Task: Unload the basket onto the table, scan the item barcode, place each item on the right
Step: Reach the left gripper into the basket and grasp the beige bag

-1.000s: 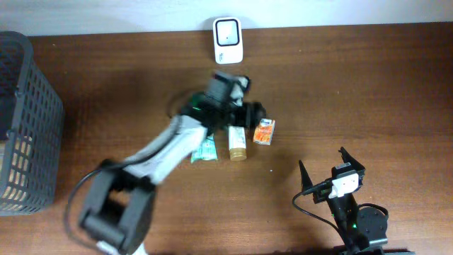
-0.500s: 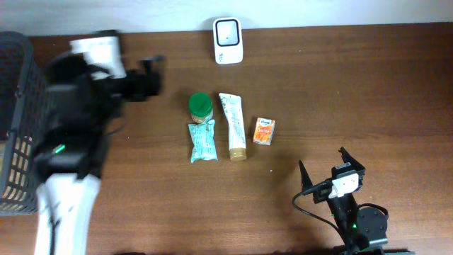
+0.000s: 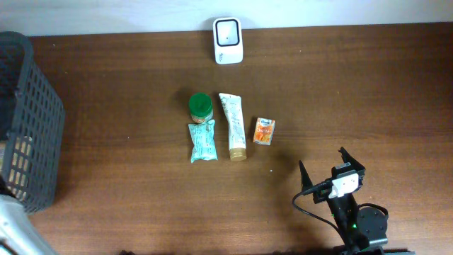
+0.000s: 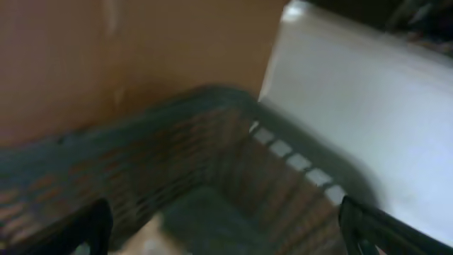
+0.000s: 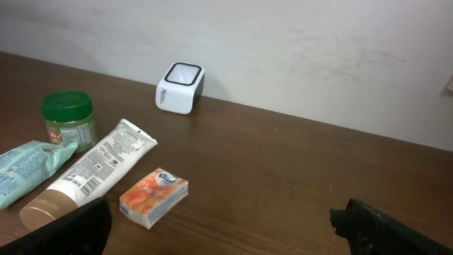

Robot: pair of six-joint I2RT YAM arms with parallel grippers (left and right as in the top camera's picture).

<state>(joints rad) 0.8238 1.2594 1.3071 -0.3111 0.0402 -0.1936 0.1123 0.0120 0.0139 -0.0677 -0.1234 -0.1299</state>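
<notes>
Left gripper (image 4: pixel 223 212) is out over the basket (image 4: pixel 212 142), fingers spread wide, nothing between them. Right gripper (image 5: pixel 226 237) is spread and empty too, parked on my side of the scanner (image 3: pixel 228 31) and off to its right.

What's left to scan lies in a row on my side of the scanner, well apart from it. The tube (image 3: pixel 233 126) is straight out from it, the box (image 3: pixel 264 131) just right of the tube. The jar (image 3: pixel 200 106) and pouch (image 3: pixel 202 142) are just left of it, and those two are touching.

I reckon the job now is fetching the next one. The box looks easiest: small, flat-sided, clear of the tube. I'd come down with the fingers across its narrow sides and leave the broad faces bare, since I can't tell where its barcode sits.

Then I'd lift it, carry it to the scanner window and turn it slowly until a code faces the glass. I'd keep it steady there, close but not knocking the scanner.

The jar and pouch need care: take one and the other may shift.
</notes>
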